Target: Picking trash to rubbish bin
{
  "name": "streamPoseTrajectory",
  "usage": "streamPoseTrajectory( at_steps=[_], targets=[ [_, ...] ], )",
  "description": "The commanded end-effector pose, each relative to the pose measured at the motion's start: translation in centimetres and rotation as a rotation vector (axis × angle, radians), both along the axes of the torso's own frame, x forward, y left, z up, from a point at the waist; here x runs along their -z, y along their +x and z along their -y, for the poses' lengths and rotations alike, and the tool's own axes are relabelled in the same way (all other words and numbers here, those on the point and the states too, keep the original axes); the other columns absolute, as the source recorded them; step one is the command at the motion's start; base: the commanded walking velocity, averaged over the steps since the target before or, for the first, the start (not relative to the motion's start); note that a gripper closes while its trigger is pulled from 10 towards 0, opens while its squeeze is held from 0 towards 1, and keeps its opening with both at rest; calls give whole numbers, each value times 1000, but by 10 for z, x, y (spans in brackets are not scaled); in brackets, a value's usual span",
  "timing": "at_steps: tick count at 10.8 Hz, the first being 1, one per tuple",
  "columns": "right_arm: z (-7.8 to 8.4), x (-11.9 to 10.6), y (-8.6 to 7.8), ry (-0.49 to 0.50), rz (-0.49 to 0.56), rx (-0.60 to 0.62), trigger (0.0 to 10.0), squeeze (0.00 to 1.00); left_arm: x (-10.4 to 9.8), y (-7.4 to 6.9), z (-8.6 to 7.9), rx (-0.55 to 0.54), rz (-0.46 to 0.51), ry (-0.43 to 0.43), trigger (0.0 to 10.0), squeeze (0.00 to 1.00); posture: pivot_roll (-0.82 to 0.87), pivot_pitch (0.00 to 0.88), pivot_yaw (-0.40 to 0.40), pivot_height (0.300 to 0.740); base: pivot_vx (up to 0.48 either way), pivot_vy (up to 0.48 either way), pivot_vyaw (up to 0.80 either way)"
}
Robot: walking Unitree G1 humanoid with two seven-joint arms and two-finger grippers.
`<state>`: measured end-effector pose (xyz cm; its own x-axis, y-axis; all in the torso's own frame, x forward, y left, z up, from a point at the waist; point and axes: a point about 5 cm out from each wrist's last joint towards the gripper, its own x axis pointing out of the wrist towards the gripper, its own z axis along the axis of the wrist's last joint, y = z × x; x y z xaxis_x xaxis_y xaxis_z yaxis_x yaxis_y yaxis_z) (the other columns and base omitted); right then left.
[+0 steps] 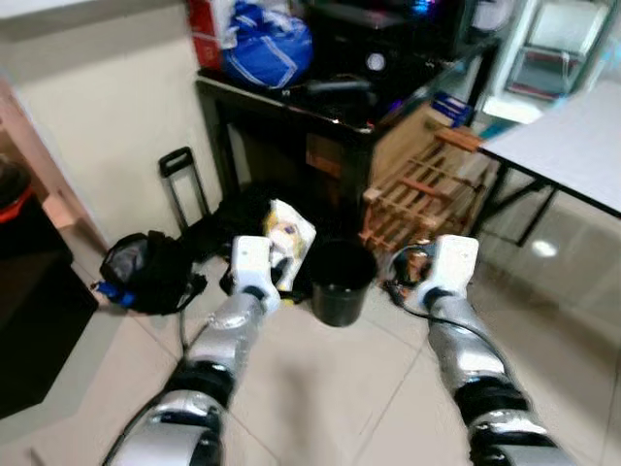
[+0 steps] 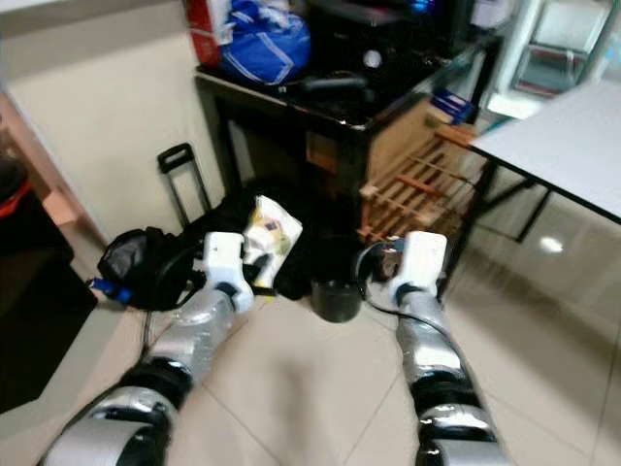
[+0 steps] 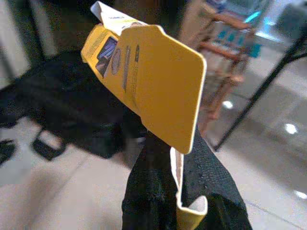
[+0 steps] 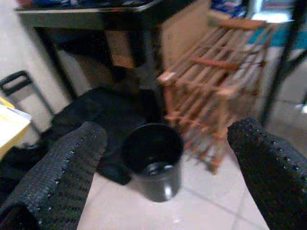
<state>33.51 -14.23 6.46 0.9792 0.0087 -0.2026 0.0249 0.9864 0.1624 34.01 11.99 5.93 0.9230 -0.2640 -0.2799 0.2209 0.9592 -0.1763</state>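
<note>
Tiled floor by the dark desk: your left gripper (image 3: 180, 191) pinches the yellow carton (image 3: 153, 91) upright near the black bin (image 1: 341, 280), ready to drop, while your right gripper (image 4: 163, 158) spreads empty.

Our 2 head views look forward and down at the tiled floor (image 1: 320, 388); both wrist views sit close, sharing the wooden rack (image 4: 211, 91) beyond.

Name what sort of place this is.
Probably a cluttered storage or utility corner in a home: black table piled with bags and gear, wooden rack, black bin on tiled floor.
</note>
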Motion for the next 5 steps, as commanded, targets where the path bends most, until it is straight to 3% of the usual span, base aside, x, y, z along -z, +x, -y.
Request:
streamPoseTrajectory(
  at_steps=[1, 4, 5],
  targets=[
    [5, -1, 1, -18, -1, 9, 10000, 0, -3, 2, 3, 6, 5, 0, 10000, 0, -20, 0, 48, 740, 341, 0, 0],
    [5, -1, 1, -18, -1, 9, 10000, 0, -3, 2, 3, 6, 5, 0, 10000, 0, -20, 0, 48, 740, 341, 0, 0],
    [6, 4, 0, -60, -30, 3, 10000, 0, 1, 1, 3, 17, -13, 12, 10000, 0, -20, 0, 48, 740, 341, 0, 0]
  ],
)
